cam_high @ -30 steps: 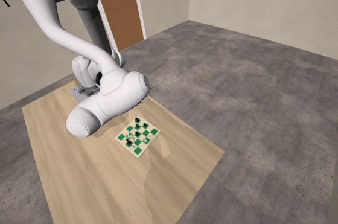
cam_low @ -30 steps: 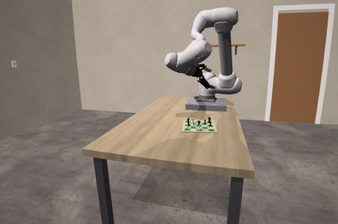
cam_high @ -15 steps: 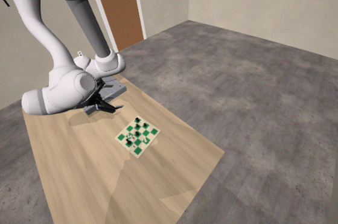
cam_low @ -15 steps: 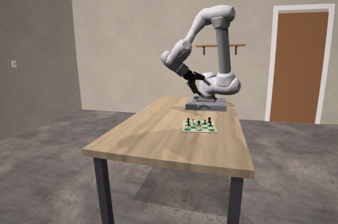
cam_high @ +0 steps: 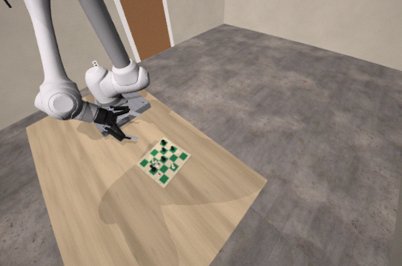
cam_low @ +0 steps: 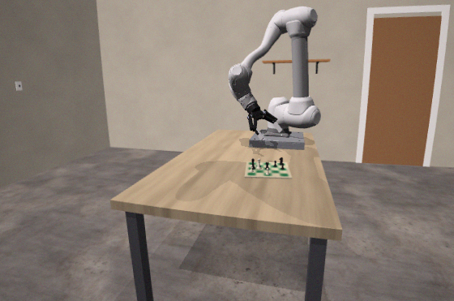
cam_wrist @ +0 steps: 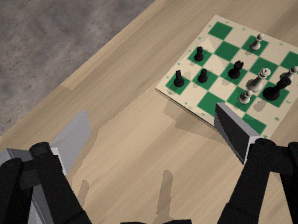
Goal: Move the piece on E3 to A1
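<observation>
A small green and cream chessboard [cam_high: 164, 162] lies on the wooden table, and it also shows in the exterior view [cam_low: 267, 169] and in the wrist view [cam_wrist: 235, 75]. Several black pieces, such as a pawn [cam_wrist: 202, 76] and a taller piece [cam_wrist: 272, 90], stand upright on it. So do white pieces, such as a pawn [cam_wrist: 257, 42] and a tall piece [cam_wrist: 257, 82]. The edge labels are too small to read, so I cannot tell which piece is on E3. My gripper [cam_high: 129, 124] [cam_low: 263, 124] [cam_wrist: 151, 117] is open and empty. It hangs above the table between the robot base and the board, short of the board.
The grey robot base plate [cam_high: 125, 112] is bolted to the table's far end, just behind the gripper. The table edge runs close along the board's right side [cam_high: 222, 151]. A door [cam_low: 399, 90] and a wall shelf [cam_low: 296, 62] stand behind the robot.
</observation>
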### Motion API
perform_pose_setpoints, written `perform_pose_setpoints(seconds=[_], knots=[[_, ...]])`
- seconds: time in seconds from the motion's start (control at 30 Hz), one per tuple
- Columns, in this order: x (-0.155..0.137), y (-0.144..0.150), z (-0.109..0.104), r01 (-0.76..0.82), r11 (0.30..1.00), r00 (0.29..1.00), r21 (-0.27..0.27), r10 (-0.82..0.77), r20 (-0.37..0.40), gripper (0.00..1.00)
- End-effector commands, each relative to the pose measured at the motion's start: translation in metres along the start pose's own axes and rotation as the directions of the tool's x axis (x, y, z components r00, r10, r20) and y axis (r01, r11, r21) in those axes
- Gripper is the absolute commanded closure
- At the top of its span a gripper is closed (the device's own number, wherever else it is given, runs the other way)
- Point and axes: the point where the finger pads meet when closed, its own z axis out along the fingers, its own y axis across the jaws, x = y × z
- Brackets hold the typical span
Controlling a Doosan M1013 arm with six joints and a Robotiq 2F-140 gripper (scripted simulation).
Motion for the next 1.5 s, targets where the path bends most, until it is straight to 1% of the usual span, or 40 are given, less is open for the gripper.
perform_pose_setpoints(seconds=[0.0,0.03,0.13,0.17,0.23,0.27,0.33,0.37,0.5,0.53,0.57,0.6,0.67,0.7,0.73,0.77,0.83,0.87,0.9,0.93,0.97,1.0,1.07,1.2,1.3,1.47], knots=[[-0.007,0.005,0.009,0.003,0.995,0.998,-0.102,-0.010,-0.065,0.00],[-0.013,0.009,0.013,-0.004,0.986,0.996,-0.165,-0.012,-0.093,0.00],[-0.013,0.009,0.013,-0.004,0.986,0.996,-0.165,-0.012,-0.093,0.00],[-0.020,0.012,0.017,-0.012,0.975,0.993,-0.220,-0.013,-0.115,0.00],[-0.020,0.012,0.017,-0.012,0.975,0.993,-0.220,-0.013,-0.115,0.00],[-0.025,0.015,0.020,-0.021,0.963,0.991,-0.268,-0.015,-0.134,0.00],[-0.025,0.015,0.020,-0.021,0.963,0.991,-0.268,-0.015,-0.134,0.00],[-0.032,0.018,0.022,-0.032,0.949,0.989,-0.315,-0.014,-0.144,0.00],[-0.032,0.018,0.022,-0.032,0.949,0.989,-0.315,-0.014,-0.144,0.00],[-0.036,0.020,0.025,-0.041,0.937,0.987,-0.347,-0.017,-0.161,0.00],[-0.036,0.020,0.025,-0.041,0.937,0.987,-0.347,-0.017,-0.161,0.00],[-0.039,0.022,0.028,-0.048,0.925,0.984,-0.377,-0.020,-0.176,0.00],[-0.039,0.022,0.028,-0.048,0.925,0.984,-0.377,-0.020,-0.176,0.00],[-0.044,0.024,0.030,-0.056,0.912,0.983,-0.406,-0.022,-0.184,0.00],[-0.044,0.024,0.030,-0.056,0.912,0.983,-0.406,-0.022,-0.184,0.00],[-0.049,0.025,0.031,-0.063,0.899,0.982,-0.434,-0.022,-0.188,0.00],[-0.049,0.025,0.031,-0.063,0.899,0.982,-0.434,-0.022,-0.188,0.00],[-0.052,0.026,0.034,-0.070,0.888,0.980,-0.454,-0.024,-0.199,0.00],[-0.052,0.026,0.034,-0.070,0.888,0.980,-0.454,-0.024,-0.199,0.00],[-0.053,0.027,0.036,-0.077,0.879,0.977,-0.471,-0.028,-0.212,0.00],[-0.053,0.027,0.036,-0.077,0.879,0.977,-0.471,-0.028,-0.212,0.00],[-0.055,0.028,0.037,-0.083,0.869,0.975,-0.487,-0.030,-0.220,0.00],[-0.055,0.028,0.037,-0.083,0.869,0.975,-0.487,-0.030,-0.220,0.00],[-0.064,0.032,0.040,-0.097,0.838,0.973,-0.537,-0.035,-0.230,0.00],[-0.067,0.033,0.040,-0.100,0.828,0.973,-0.552,-0.036,-0.229,0.00],[-0.068,0.034,0.040,-0.100,0.826,0.973,-0.555,-0.036,-0.229,0.00]])
